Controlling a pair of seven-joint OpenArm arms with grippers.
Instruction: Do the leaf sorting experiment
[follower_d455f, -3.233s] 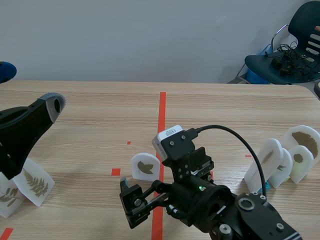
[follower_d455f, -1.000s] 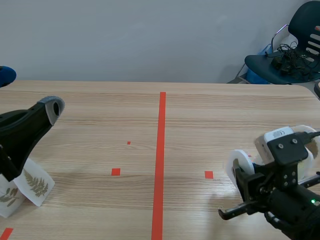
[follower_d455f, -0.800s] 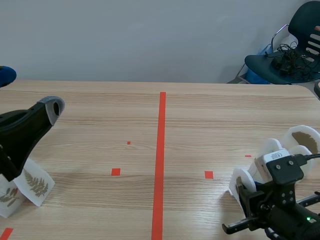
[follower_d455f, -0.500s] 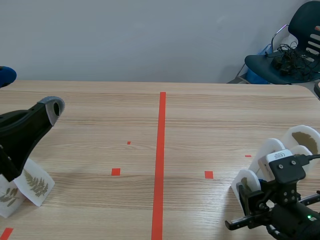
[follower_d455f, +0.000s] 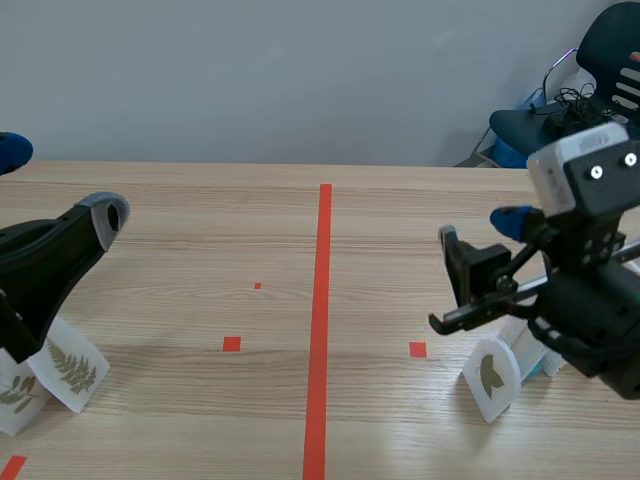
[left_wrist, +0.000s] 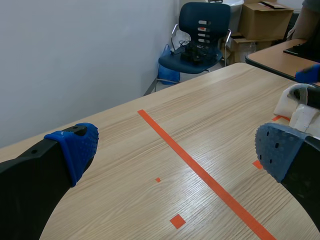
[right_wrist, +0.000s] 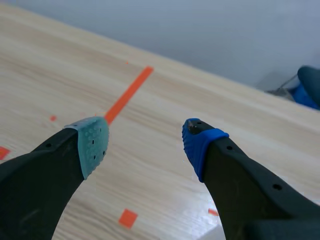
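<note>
right gripper (right_wrist: 145, 140): jaws half open, empty | left gripper (left_wrist: 175, 145): wide, empty | risk: leaf card (follower_d455f: 490, 378) (standing tilted below the right gripper) may topple if brushed

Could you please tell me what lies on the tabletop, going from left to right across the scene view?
Fern leaf card → small red square mark → long red tape line → second red square mark → white leaf card.
</note>
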